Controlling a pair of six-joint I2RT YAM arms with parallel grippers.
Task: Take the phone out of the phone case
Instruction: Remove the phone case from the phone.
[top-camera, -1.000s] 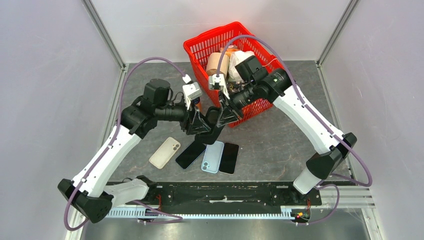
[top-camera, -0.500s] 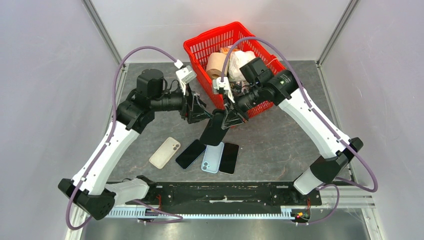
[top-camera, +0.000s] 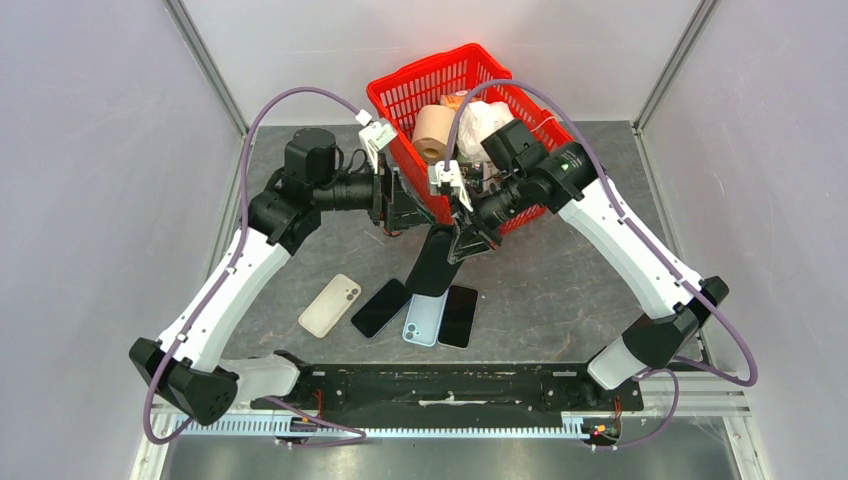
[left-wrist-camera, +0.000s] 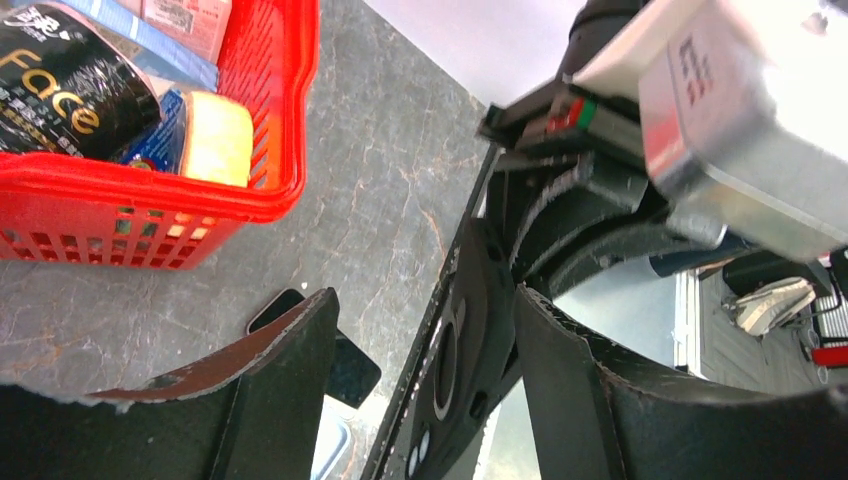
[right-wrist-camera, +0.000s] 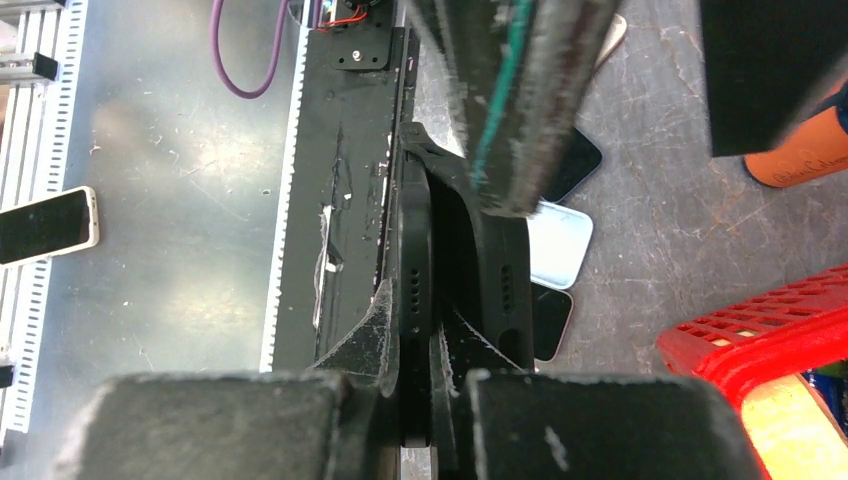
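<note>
Right gripper (right-wrist-camera: 418, 345) clamps tight on phone (right-wrist-camera: 412, 260), tilted above table (top-camera: 560, 290) centre before red basket (left-wrist-camera: 150, 195), phone case (right-wrist-camera: 495, 290) bowing off it; left gripper (left-wrist-camera: 420, 310) gapes empty, straddling case.

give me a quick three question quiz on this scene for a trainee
1. True or false: the left end effector is clamped shut on the black cased phone.
2. Where is the toilet roll? A) in the red basket B) on the table C) in the right end effector
3. How many handsets lie flat on the table?

Key:
1. False. It is open, and the right end effector grips the phone.
2. A
3. Four
</note>
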